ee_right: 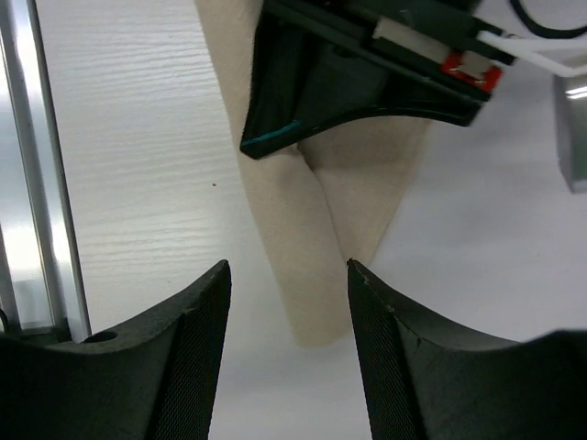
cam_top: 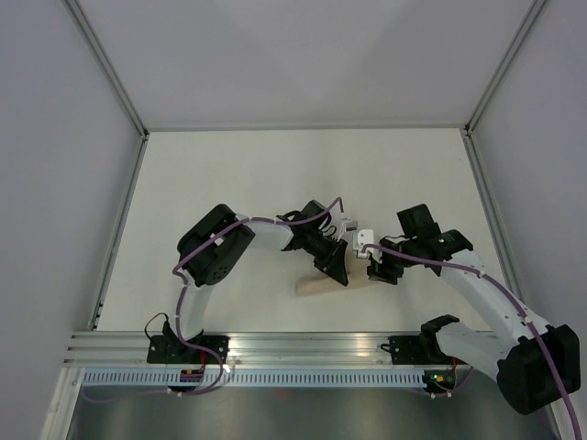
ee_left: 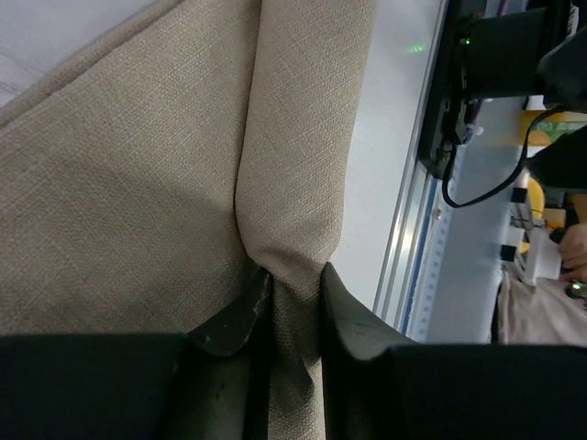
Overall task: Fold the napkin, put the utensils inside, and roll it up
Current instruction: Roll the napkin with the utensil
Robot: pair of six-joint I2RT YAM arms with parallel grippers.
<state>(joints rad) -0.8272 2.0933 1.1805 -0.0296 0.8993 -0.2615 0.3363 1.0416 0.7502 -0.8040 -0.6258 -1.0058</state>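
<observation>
The tan-beige napkin (cam_top: 316,285) lies partly rolled near the front middle of the table, a slim tube along its near side. My left gripper (cam_top: 334,269) is shut on the rolled part of the napkin (ee_left: 293,174), pinching the fabric between its dark fingers (ee_left: 234,321). My right gripper (ee_right: 287,280) is open just above the roll's end (ee_right: 312,302), one finger on each side and apart from it; it sits over the napkin's right end in the top view (cam_top: 378,273). The utensils are hidden.
The aluminium rail (cam_top: 275,348) runs along the table's near edge, close to the napkin, and shows in the right wrist view (ee_right: 41,183). White walls enclose the table on three sides. The two arms are close together over the napkin.
</observation>
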